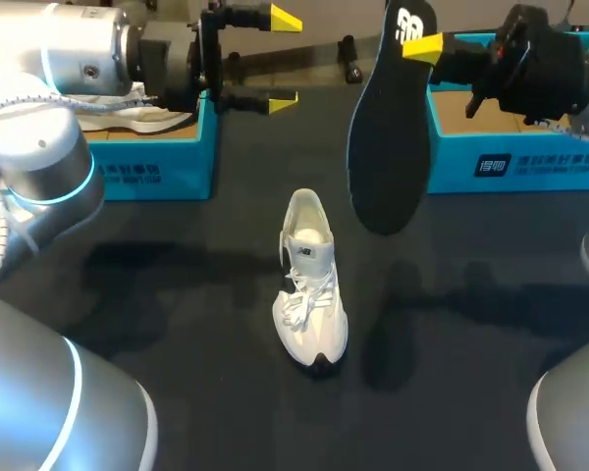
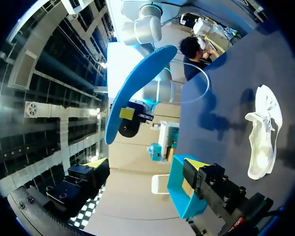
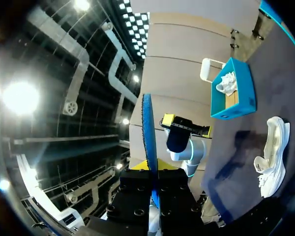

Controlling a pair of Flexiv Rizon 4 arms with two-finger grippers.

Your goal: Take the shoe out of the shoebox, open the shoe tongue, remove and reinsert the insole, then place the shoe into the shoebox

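A white shoe (image 1: pixel 310 283) stands upright on the black table (image 1: pixel 177 294), toe toward me. My right gripper (image 1: pixel 422 47) is shut on the heel end of the dark insole (image 1: pixel 391 137), which hangs in the air behind and to the right of the shoe. In the right wrist view the insole (image 3: pixel 147 132) shows edge-on between the fingers of that gripper (image 3: pixel 155 169), with the shoe (image 3: pixel 273 155) far below. My left gripper (image 1: pixel 283 59) hovers open and holds nothing, level with the insole and to its left. Its wrist view shows its gripper (image 2: pixel 146 164), the insole (image 2: pixel 137 88) and the shoe (image 2: pixel 263 132).
A blue shoebox (image 1: pixel 157 162) at the back left holds another white shoe (image 1: pixel 142 118). A second blue shoebox (image 1: pixel 515 152) stands at the back right, under my right arm. Bare black table surrounds the shoe.
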